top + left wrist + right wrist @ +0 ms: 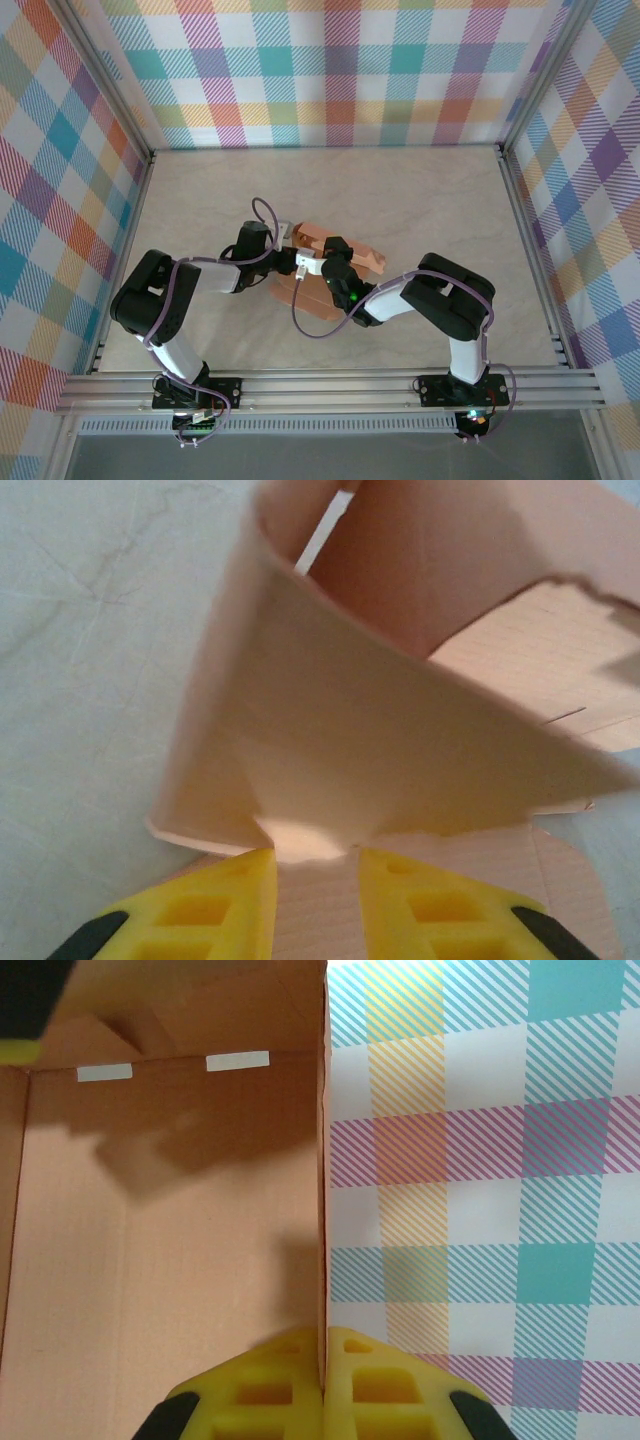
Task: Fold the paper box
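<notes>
**Half-folded, held from one side**

The right pincer (325, 1345) is clamped on a thin upright side of the paper box (170, 1260), which runs from 6 to 12 o'clock. The left pincer (315, 865) stands spread, with a curved, tilted panel just ahead at 12 o'clock. The salmon-orange box is partly folded and sits mid-bench (420, 200), with the plaid backdrop (480, 1160) beyond.

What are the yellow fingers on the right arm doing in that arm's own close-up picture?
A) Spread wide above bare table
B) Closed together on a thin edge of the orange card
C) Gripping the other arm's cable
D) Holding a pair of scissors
B: in the right wrist view the right arm's fingers meet tip to tip, with a wall edge of the paper box pinched between them.
</notes>
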### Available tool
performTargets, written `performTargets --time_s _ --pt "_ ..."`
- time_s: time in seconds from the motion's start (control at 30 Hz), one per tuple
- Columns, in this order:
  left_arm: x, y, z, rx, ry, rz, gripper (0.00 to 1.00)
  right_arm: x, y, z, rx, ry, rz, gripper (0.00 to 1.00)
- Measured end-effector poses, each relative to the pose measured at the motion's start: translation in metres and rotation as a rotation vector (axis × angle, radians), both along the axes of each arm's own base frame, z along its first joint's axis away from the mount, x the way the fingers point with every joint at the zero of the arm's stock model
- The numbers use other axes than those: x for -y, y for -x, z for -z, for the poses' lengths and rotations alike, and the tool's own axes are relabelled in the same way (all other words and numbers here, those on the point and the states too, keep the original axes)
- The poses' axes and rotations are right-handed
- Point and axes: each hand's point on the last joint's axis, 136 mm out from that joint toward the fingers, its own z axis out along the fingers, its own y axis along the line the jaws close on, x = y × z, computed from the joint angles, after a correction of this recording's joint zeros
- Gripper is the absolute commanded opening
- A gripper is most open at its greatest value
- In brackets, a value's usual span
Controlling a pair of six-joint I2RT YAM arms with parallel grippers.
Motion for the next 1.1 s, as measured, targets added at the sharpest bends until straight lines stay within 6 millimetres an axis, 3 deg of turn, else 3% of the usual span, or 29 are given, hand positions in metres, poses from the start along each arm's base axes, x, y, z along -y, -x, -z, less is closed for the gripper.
performTargets --time_s 0.43,0.7,0.93,1.1 --pt "-0.003 0.002 -0.007 0.033 -0.015 0.003 0.44 0.003 -0.003 0.000 -0.005 -0.019 0.008 0.00" --pt "-0.032 0.024 -0.020 0.063 -0.018 -0.050 0.61 0.009 -0.008 0.000 -0.014 -0.027 0.021 0.00" --pt "-0.073 0.015 -0.033 0.077 -0.002 -0.178 0.62 0.023 -0.005 0.021 -0.069 0.017 0.041 0.00" --pt "-0.077 -0.003 -0.030 0.041 -0.014 -0.201 0.55 0.024 -0.004 0.024 -0.080 0.014 0.039 0.00"
